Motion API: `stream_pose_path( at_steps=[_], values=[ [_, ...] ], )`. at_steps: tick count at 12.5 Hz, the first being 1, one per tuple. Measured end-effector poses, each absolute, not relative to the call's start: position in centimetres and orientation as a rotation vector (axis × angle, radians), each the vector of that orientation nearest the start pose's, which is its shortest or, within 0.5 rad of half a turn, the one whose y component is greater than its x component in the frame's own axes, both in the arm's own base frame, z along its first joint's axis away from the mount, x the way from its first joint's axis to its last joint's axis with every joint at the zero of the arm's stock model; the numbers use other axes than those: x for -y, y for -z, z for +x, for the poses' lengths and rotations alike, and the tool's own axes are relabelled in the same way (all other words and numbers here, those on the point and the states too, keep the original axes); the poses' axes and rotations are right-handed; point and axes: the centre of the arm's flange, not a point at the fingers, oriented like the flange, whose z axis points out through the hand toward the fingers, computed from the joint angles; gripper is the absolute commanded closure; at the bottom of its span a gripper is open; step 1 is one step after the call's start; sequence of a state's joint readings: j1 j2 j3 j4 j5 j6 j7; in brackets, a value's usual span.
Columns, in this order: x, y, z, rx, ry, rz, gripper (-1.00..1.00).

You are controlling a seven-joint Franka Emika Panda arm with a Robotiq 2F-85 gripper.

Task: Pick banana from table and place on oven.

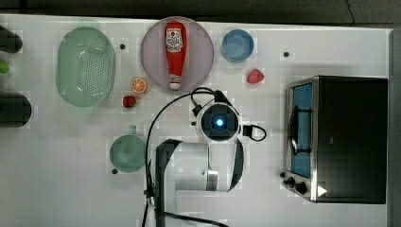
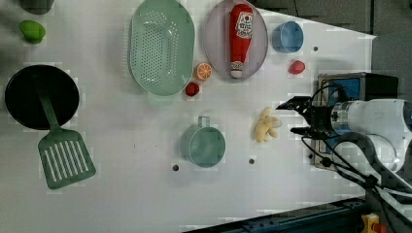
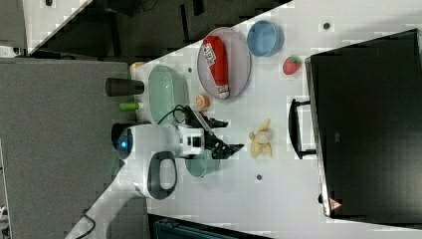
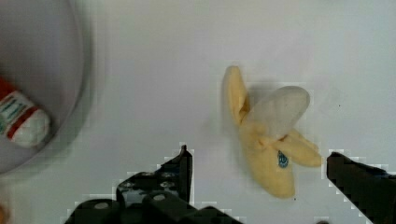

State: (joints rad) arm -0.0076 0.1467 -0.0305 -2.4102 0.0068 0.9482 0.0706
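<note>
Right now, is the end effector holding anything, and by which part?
Nothing is held. The end effector is open above the white table, and the pale yellow, partly peeled toy banana lies free on it, well below the fingers.

A pale cream-yellow, half-peeled toy banana with stubby splayed peel flaps and a small blue sticker lies flat on the large white tabletop — apart from everything around it, near the oven's front. The boxy toaster oven — black top, silver front frame, bluish glass door with a bar handle, black knobs — stands at the top view's right, its door shut.
</note>
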Motion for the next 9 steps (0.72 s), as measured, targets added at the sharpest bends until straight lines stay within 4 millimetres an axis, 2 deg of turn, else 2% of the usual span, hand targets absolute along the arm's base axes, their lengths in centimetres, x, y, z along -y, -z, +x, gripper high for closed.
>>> stream_pose_path(
  at_steps=[2, 4, 6, 7, 9],
  values=[
    [2.2, -22.2, 48.1, -1.377, -0.082, -2.857, -1.00],
    [2.1, -18.7, 47.0, -1.363, -0.150, -2.891, -1.00],
    [2.2, -16.2, 46.6, -1.360, -0.165, -2.903, -1.00],
    [2.4, -15.6, 46.4, -1.378, -0.181, -2.896, -0.92],
    [2.4, -15.9, 46.7, -1.394, -0.151, -2.872, -0.42]
  ],
)
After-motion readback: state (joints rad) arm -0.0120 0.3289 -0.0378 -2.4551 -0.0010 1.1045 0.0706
